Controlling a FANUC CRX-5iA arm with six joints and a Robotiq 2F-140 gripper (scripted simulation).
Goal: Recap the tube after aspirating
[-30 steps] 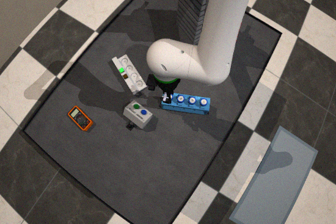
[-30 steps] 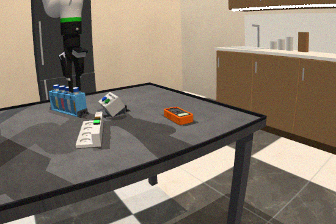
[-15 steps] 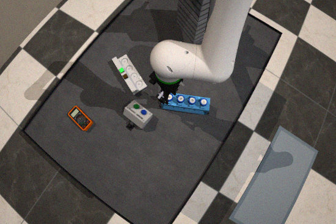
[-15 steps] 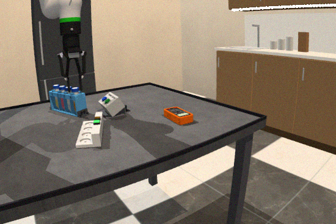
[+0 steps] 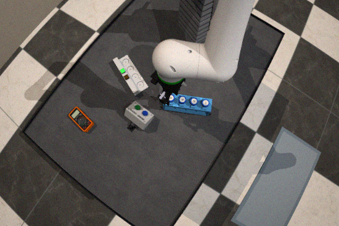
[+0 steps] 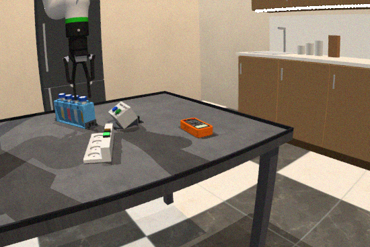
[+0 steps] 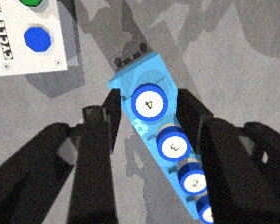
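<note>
Dark grey table (image 6: 235, 139), black rim; checkered floor (image 6: 319, 193); brown cabinets (image 6: 303, 99).

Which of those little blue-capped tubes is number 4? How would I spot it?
Find the blue rack on the dark table, under the white arm. Tube 4 stands at the rack's end nearest the grey key box. Alone among the four, it sits between the black fingers, its cap marked 4.

Blue rack (image 5: 197, 109), orange meter (image 5: 81, 119), checkered floor (image 5: 268, 47).
</note>
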